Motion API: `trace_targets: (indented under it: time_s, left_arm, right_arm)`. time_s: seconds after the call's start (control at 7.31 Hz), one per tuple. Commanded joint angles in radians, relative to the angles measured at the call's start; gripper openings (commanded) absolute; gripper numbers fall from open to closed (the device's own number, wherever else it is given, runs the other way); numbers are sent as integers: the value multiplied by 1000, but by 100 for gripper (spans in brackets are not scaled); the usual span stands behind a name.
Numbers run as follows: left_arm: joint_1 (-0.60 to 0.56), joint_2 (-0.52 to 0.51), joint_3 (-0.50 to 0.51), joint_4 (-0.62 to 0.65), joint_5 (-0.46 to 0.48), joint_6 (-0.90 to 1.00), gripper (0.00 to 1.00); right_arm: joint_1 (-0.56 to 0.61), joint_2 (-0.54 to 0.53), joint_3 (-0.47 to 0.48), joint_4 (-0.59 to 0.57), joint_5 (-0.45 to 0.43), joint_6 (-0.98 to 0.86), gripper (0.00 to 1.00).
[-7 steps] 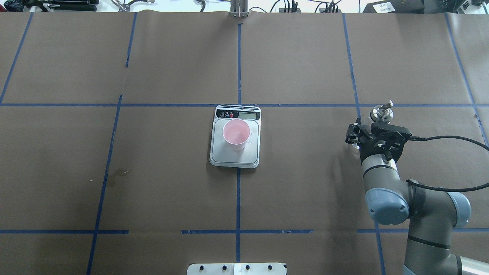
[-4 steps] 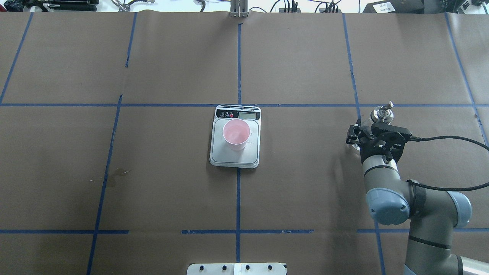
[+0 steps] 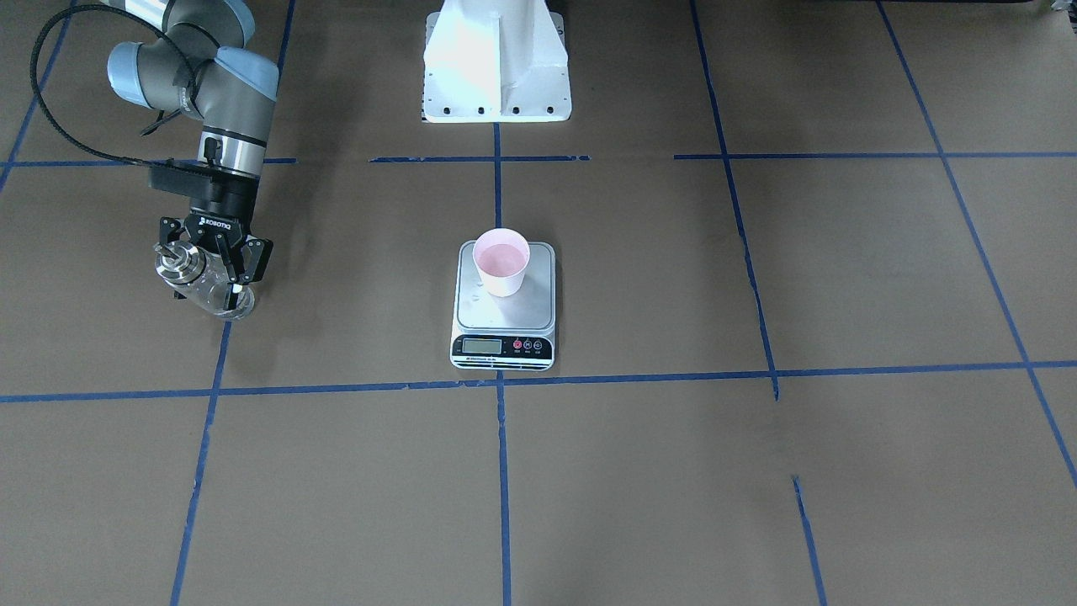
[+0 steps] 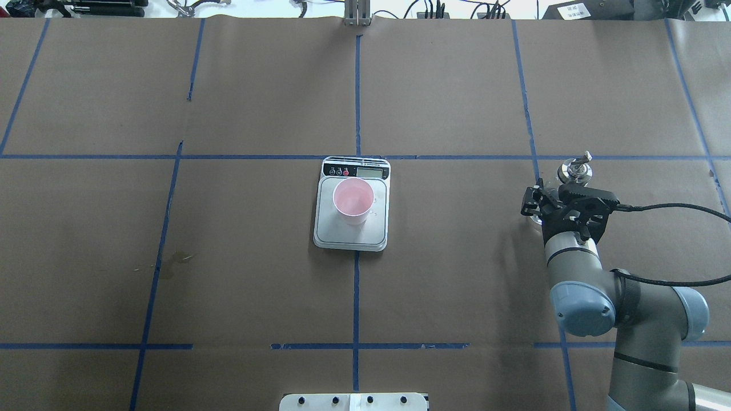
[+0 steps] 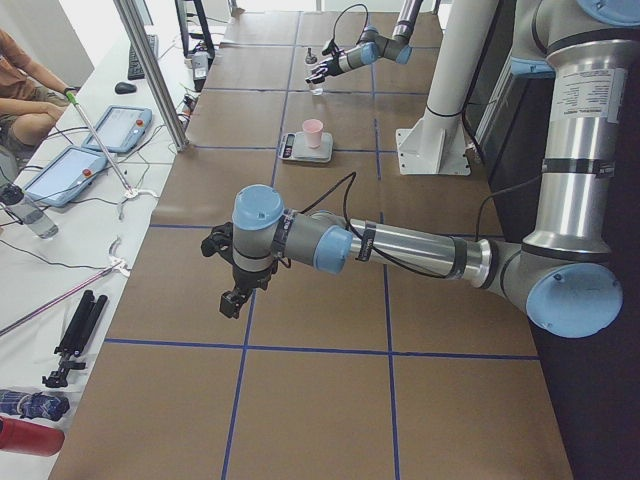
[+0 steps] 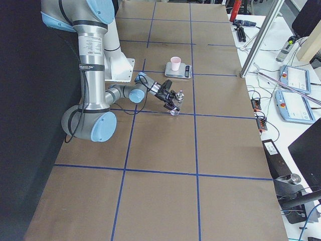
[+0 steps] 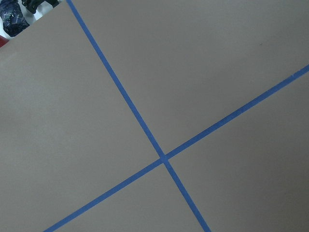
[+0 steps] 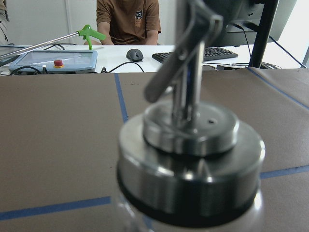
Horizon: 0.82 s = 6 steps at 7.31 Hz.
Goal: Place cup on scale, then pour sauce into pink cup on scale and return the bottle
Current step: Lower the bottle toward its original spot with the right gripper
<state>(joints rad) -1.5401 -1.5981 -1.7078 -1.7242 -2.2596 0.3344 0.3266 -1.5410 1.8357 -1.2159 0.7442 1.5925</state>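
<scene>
The pale pink cup (image 4: 353,200) stands upright on the silver platform of the scale (image 4: 328,229), mid-table, also seen as the cup (image 3: 502,263) on the scale (image 3: 538,313). Far to the robot's right, the clear glass bottle (image 3: 178,263) with its silver cap and spout (image 4: 575,170) is upright at table level. My right gripper (image 3: 210,282) is shut on the bottle's body, and the cap (image 8: 188,154) fills the right wrist view. My left gripper (image 5: 230,300) hangs over bare paper at the table's left end. It is open.
Brown paper with blue tape lines (image 7: 164,157) covers the table. The white robot pedestal (image 3: 496,59) stands at the near-robot edge. A faint stain (image 4: 171,264) marks the left half. A person (image 8: 128,19) sits at a desk with tablets beyond the far edge.
My right gripper and the bottle in it have shifted slightly to the right. The cup and scale have not moved.
</scene>
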Motion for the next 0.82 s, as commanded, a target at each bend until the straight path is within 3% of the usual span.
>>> trace_targets:
  time_s: [0.0,0.14,0.68]
  left_arm:
    - [0,-2,-1,0,0,0,100]
    - [0,-2,-1,0,0,0,100]
    - [0,-5,1,0,0,0,100]
  right_arm:
    - [0,-1,0,-1,-5,-2,73]
    - [0,-1,0,-1,-5,0,100]
    - [-1,2,11,-1,6,0,100]
